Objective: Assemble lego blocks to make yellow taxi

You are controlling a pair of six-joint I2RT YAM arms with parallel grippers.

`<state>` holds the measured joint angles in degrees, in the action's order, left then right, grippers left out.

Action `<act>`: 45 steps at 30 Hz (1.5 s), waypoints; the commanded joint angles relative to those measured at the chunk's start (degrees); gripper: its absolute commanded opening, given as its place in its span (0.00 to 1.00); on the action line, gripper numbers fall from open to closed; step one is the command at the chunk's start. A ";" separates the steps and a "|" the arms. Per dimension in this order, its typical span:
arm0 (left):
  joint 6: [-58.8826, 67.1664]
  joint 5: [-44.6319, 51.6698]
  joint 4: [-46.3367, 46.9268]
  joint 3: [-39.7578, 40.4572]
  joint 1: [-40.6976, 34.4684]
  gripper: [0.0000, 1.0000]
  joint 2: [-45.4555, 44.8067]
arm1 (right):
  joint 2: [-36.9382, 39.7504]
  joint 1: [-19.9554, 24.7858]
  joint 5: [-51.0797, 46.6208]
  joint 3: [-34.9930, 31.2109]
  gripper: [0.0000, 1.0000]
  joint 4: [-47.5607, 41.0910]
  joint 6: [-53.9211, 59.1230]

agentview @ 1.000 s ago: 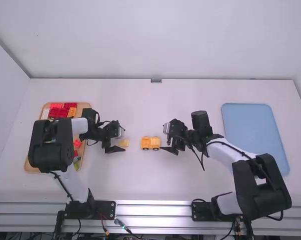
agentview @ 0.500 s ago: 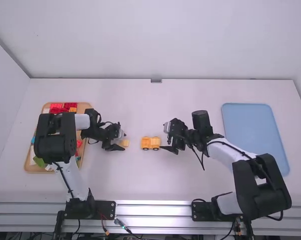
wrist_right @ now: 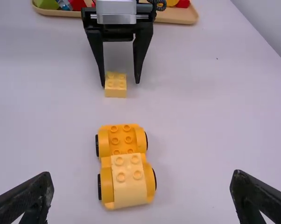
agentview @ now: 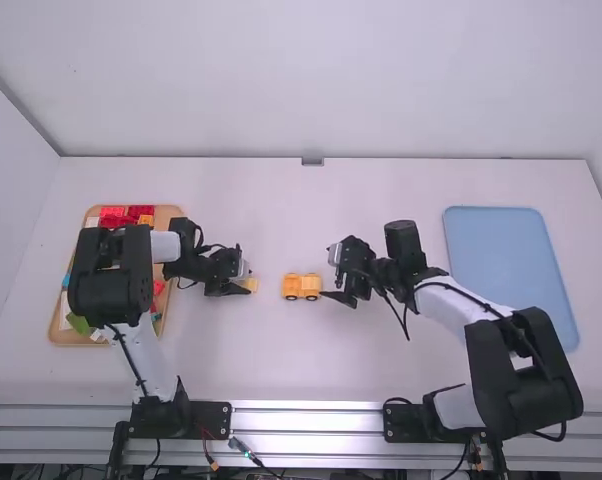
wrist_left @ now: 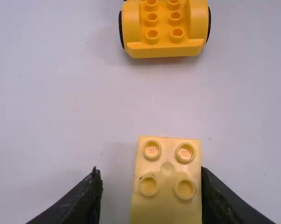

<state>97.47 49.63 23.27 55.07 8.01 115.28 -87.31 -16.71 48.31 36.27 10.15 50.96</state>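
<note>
The left gripper (agentview: 247, 277) stands open around the pale yellow block (wrist_left: 167, 205), which lies on the table right beside one finger, with a gap to the other. The right gripper (agentview: 327, 272), spread and empty, faces the wheeled yellow car (agentview: 302, 287) between the arms.

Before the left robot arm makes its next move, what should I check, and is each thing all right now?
1. Loose pale-yellow plastic brick between the left gripper's fingers: ok.
2. Left gripper closed on both sides of it: not ok; a gap shows beside one finger.
3. Brick's studs facing up: ok.
4. Free studs on the orange-yellow wheeled car base: ok, next to the pale-yellow block mounted there.
5. Right gripper not touching the car: ok, its fingers are spread wide.
6. Brick will press on firmly: cannot tell.
</note>
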 commanded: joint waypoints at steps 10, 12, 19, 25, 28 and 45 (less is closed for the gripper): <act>-0.55 0.85 0.24 -1.20 -0.42 0.22 0.46 | -0.46 0.22 0.94 -0.28 0.99 0.02 -0.17; -0.55 0.81 0.24 -1.27 -0.52 0.21 0.46 | -0.46 0.22 0.94 -0.31 0.99 0.04 -0.17; -0.55 2.16 1.42 -0.48 -0.50 0.11 0.44 | -0.46 0.61 0.92 -0.31 0.99 -0.04 -0.15; -0.55 3.69 12.33 5.77 -0.52 0.02 0.44 | -0.46 0.81 3.56 -0.35 0.99 -1.53 2.05; -0.57 6.88 17.92 9.53 -0.50 0.02 0.44 | -1.22 1.33 7.26 -0.35 0.99 -2.97 5.49; -8.07 9.18 11.52 7.28 -5.33 0.02 -4.04 | -15.45 1.36 9.57 -0.31 0.99 10.45 0.31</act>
<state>94.30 59.33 35.59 63.44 4.67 113.89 -102.21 -15.68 56.45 36.25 20.62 51.31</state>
